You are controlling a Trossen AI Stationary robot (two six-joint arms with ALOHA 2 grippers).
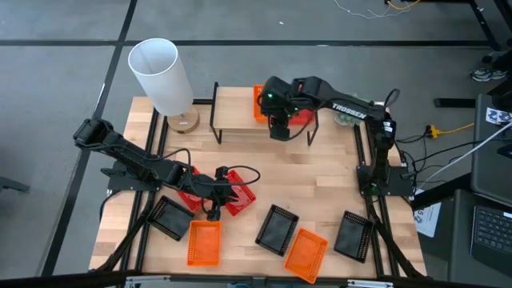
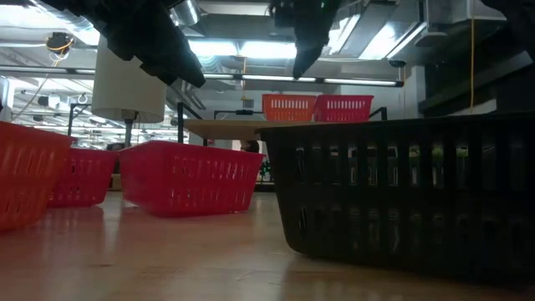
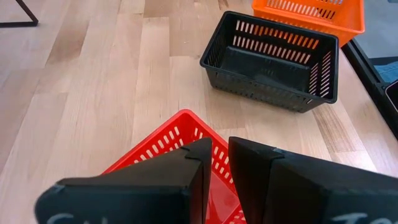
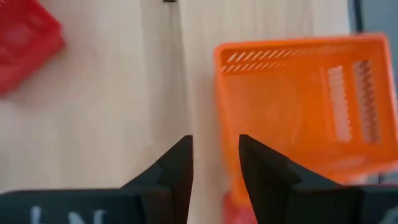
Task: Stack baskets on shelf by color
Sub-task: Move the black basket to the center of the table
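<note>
Left tool (image 1: 218, 194): dark two-finger end of the left arm, low over the worktop's 7 o'clock sector. Fingers (image 3: 186, 180) close together with a narrow slot between, above a red plastic mesh basket (image 1: 237, 192), clear of its rim.

Second red mesh basket (image 1: 189, 192): just beside the first, at its 9 o'clock, partly under the left arm.

Right tool (image 1: 279, 128): dark two-finger end of the right arm, over the front edge of the shelf at the worktop's 12 o'clock. Fingers (image 4: 176, 168) slightly parted, holding nothing.

Shelf (image 1: 232, 108): low light-wood plank top on thin black legs. It carries an orange mesh basket (image 2: 288, 107) and, touching it at its 3 o'clock, a third red mesh basket (image 2: 343, 108), both upright at the plank's right end.

Loose baskets along the worktop's 6 o'clock edge:
- black mesh basket (image 1: 170, 217) at 8 o'clock;
- orange mesh basket (image 1: 203, 242) just beside it;
- black mesh basket (image 1: 277, 229) at 6 o'clock;
- orange mesh basket (image 1: 306, 254) touching that one's lower corner;
- black mesh basket (image 1: 354, 235) at 5 o'clock.

Other: white cylindrical lamp shade on a round wooden base (image 1: 163, 76), at the worktop's 11 o'clock corner.

Wooden worktop (image 1: 320, 176): light plank surface.
</note>
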